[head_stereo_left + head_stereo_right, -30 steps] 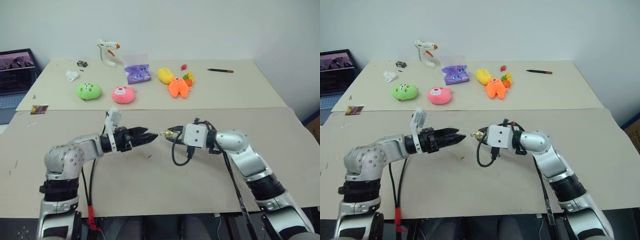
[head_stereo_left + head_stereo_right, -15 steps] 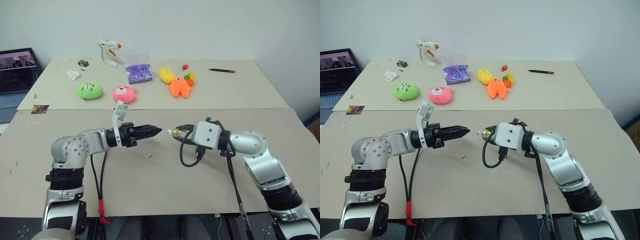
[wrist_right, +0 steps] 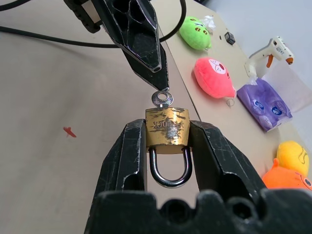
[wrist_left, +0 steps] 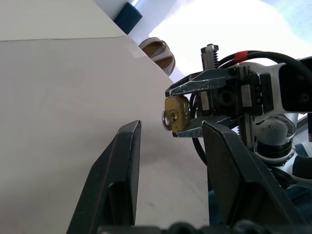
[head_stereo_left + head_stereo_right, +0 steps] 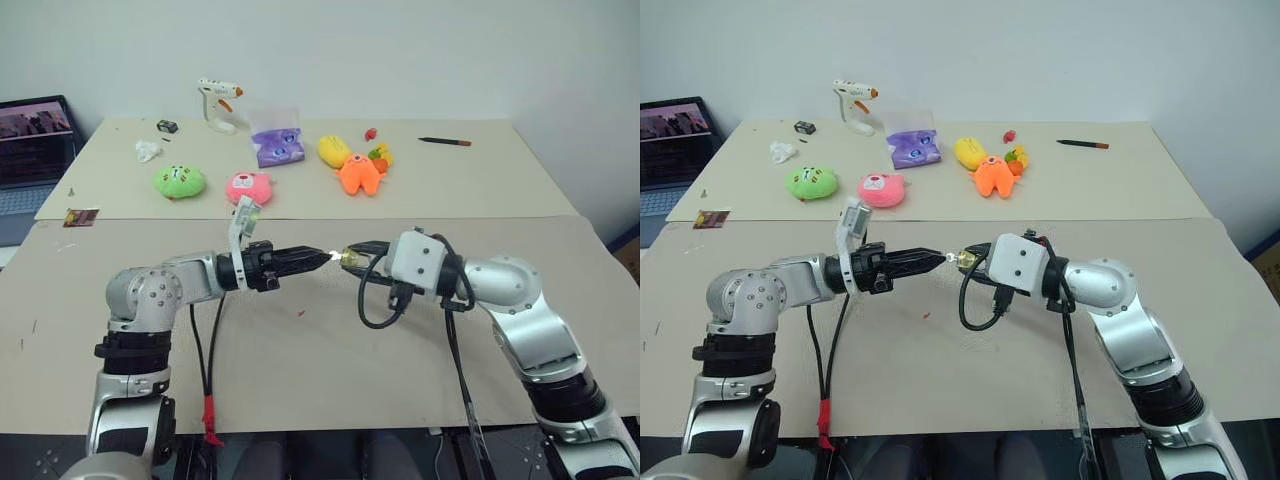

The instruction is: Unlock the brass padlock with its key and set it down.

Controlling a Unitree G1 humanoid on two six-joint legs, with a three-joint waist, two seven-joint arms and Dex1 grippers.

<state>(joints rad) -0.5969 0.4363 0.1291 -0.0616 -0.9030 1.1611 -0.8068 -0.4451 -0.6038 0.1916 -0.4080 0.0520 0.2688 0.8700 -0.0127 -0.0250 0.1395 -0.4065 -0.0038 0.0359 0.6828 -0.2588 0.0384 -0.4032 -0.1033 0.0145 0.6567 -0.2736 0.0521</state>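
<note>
Brass padlock (image 3: 167, 128) held above near desk (image 5: 330, 370), mid-scene, pinched by sides in right claw (image 3: 167, 146). Long axis level: shackle toward right wrist, key (image 3: 162, 98) end pointing left. Left claw (image 5: 318, 258) tips at key; grip unclear.

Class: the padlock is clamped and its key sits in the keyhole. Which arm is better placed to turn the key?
The left. The right gripper is clamping the brass padlock, while the left gripper has its tips at the key.
</note>
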